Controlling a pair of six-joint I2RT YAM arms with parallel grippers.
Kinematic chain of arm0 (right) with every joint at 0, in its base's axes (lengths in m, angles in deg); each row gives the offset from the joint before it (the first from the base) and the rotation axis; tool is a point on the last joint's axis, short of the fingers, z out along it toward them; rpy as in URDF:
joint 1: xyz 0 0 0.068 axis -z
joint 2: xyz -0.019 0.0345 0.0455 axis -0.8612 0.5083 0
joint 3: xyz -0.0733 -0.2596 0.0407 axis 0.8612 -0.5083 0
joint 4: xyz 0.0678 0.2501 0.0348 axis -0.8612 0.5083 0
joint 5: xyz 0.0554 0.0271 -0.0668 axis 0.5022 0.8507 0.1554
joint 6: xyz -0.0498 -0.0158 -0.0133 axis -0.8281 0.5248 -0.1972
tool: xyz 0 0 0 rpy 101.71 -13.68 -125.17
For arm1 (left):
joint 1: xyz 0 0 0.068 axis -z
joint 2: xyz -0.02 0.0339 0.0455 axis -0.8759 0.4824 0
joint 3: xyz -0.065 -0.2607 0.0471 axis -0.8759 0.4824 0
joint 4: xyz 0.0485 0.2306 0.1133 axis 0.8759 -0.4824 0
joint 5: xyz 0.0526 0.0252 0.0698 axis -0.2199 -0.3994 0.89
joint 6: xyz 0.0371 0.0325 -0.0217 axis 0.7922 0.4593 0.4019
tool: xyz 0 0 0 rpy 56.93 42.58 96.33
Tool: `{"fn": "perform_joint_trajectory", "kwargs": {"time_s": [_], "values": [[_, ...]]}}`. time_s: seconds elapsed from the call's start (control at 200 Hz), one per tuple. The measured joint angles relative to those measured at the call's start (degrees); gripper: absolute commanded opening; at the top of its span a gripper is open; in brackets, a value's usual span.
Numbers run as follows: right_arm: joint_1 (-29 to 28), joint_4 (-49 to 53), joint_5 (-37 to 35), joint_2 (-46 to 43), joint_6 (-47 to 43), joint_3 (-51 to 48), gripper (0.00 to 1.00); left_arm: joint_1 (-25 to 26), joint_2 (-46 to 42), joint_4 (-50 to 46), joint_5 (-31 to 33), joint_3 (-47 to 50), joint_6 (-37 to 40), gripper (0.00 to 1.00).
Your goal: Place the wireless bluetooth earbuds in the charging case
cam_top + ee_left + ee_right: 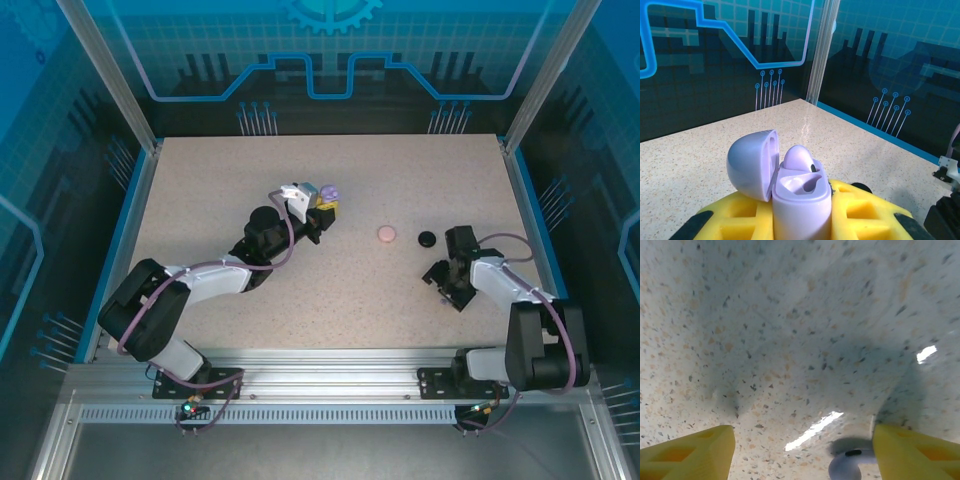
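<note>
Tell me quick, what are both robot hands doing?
Left gripper: shut on the lilac charging case.
Right gripper: open, a lilac earbud loose between its jaws.

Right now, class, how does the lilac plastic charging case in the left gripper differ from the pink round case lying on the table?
The lilac plastic charging case is clamped upright in the left gripper; the pink round case lies flat on the speckled table, touched by nothing. The lilac case's lid stands open, one earbud seated inside; the pink case shows no raised lid. Both are small and rounded.
</note>
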Motion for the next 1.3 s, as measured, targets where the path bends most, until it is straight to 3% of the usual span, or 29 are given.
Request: {"fn": "perform_joint_trajectory", "kwargs": {"time_s": [0.155,0.275,0.475,0.8,1.301], "values": [[-4.50,-0.48,-1.95,0.20,2.43,0.00,0.72,0.00,0.02,0.07,0.00,0.00,0.02,0.00],[-11.41,-1.77,0.09,1.33,5.57,1.22,0.72,0.00,0.02,0.07,0.00,0.00,0.02,0.00],[-18.84,-1.44,-0.07,2.95,7.30,8.50,0.72,0.00,0.02,0.04,0.00,0.00,0.02,0.00],[-19.30,3.34,-6.80,2.78,8.28,8.66,0.67,0.00,0.02,0.07,-0.02,0.00,0.02,0.00],[-19.41,1.68,-4.55,6.73,19.58,5.05,0.49,0.00,0.02,0.22,-0.57,0.00,0.20,0.00]]}}
